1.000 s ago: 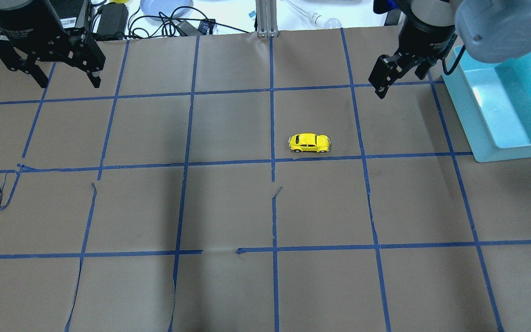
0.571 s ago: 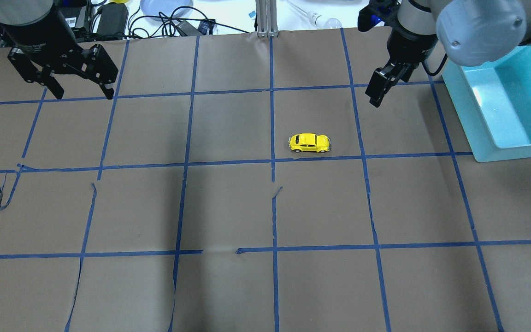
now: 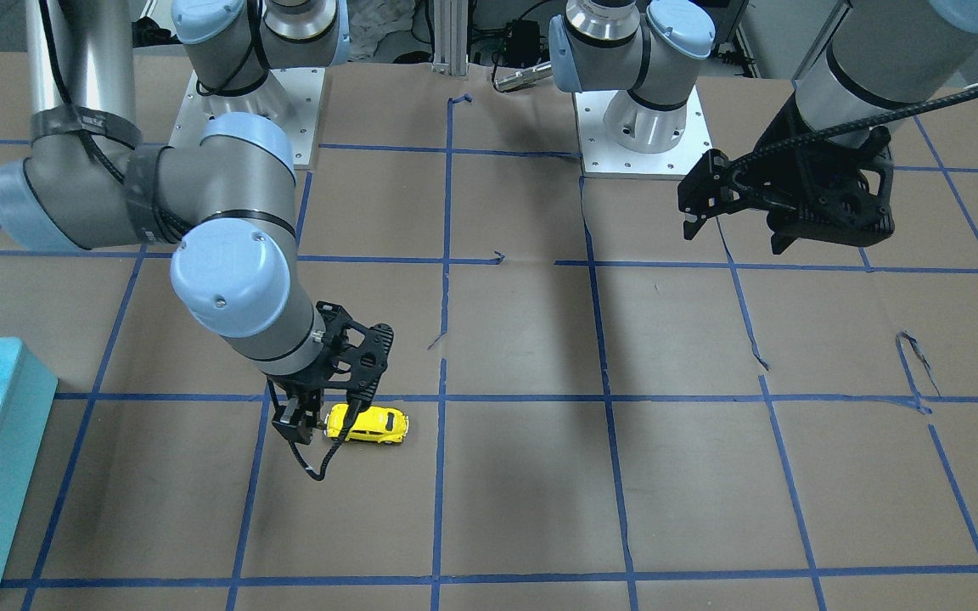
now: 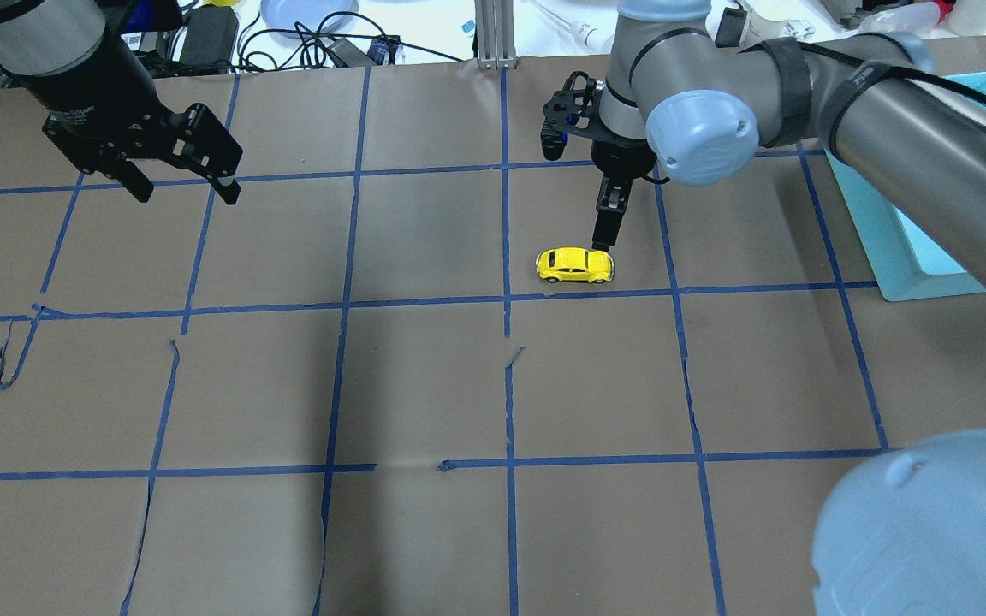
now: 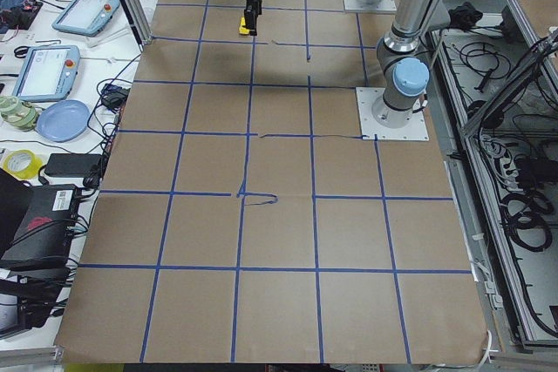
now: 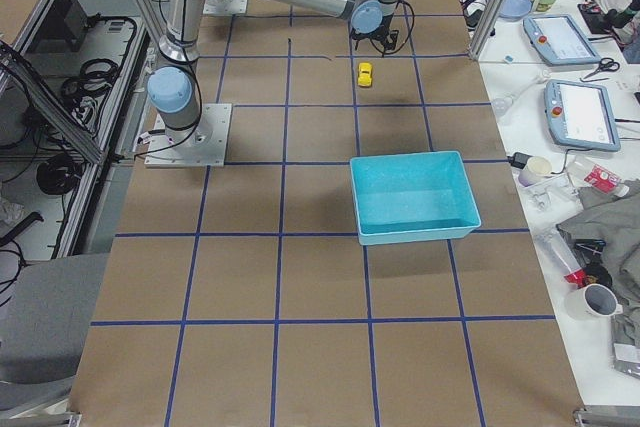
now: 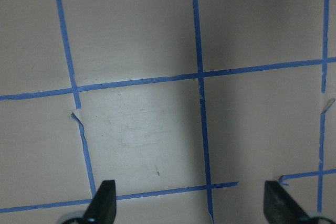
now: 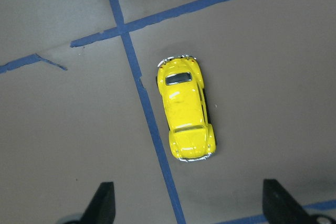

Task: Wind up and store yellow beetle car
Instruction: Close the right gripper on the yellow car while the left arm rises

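Note:
The yellow beetle car (image 4: 574, 265) stands on its wheels on the brown paper, just above a blue tape line near the table's middle. It also shows in the front view (image 3: 368, 423) and in the right wrist view (image 8: 186, 114). My right gripper (image 4: 602, 233) hovers at the car's right end, open. In the right wrist view its two fingertips (image 8: 102, 203) stand wide apart with the car ahead of them, not between them. My left gripper (image 4: 187, 192) hangs open over bare paper at the far left, and its wrist view shows only tape lines between its fingertips (image 7: 105, 200).
A teal bin (image 4: 895, 248) sits at the table's right edge, partly covered by my right arm. That arm's elbow (image 4: 929, 530) fills the overhead view's lower right corner. Cables and devices (image 4: 305, 34) lie beyond the far edge. Some blue tape (image 4: 9, 359) is torn loose.
My right gripper has swung from beside the teal bin leftward and down to the car's right end. My left gripper has drifted right and a little forward. The car has not moved.

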